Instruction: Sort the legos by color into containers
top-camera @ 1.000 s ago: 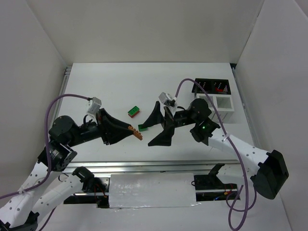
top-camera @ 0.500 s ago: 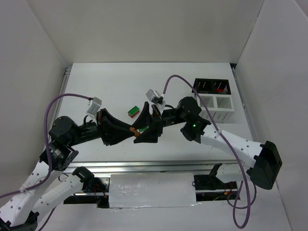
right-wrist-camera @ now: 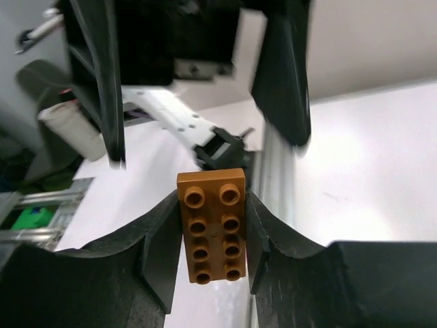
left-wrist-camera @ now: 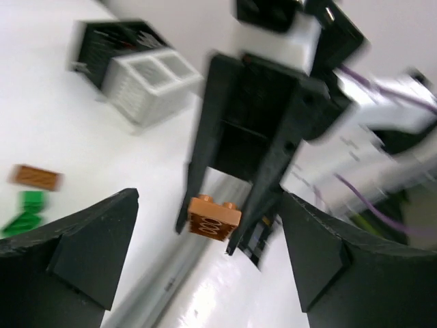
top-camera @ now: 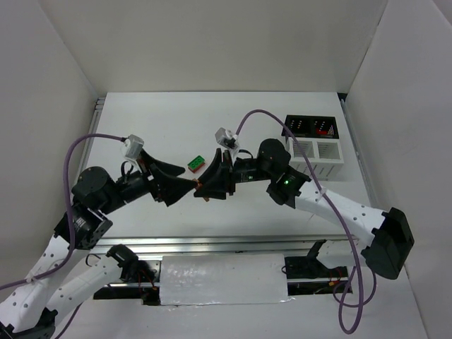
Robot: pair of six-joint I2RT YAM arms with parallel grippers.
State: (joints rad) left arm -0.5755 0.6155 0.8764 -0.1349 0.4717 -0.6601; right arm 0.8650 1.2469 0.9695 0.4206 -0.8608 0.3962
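While the right gripper (right-wrist-camera: 210, 236) clamps an orange-brown lego brick (right-wrist-camera: 212, 222) in midair, the left gripper (left-wrist-camera: 208, 205) faces it closely, jaws spread wide.

The orange-brown brick (right-wrist-camera: 212, 225) is showing smooth, faintly glossy plastic, its studs catching light. The fingers (right-wrist-camera: 160, 249) of the right claw (right-wrist-camera: 212, 205) are looking like matt black plastic, while the white surface (right-wrist-camera: 369, 157) is giving off a soft sheen.
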